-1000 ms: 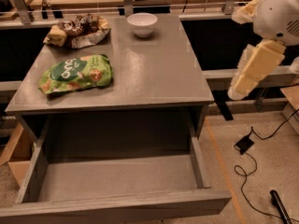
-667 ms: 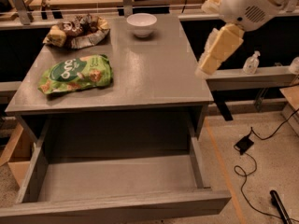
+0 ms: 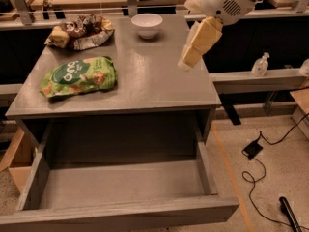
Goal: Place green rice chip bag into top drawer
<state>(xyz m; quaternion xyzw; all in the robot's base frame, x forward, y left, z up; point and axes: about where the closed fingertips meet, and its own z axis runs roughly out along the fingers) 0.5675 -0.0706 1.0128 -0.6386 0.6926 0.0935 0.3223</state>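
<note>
Two bags lie well left of the gripper — spread apart, not pressed together: green rice chip bag front-left, brown bag back-left, top drawer open below. A shallow pinch may slip off glossy film.

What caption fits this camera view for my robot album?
Robot hand over the right side of the table, green rice chip bag lying at its left, top drawer open below.
</note>
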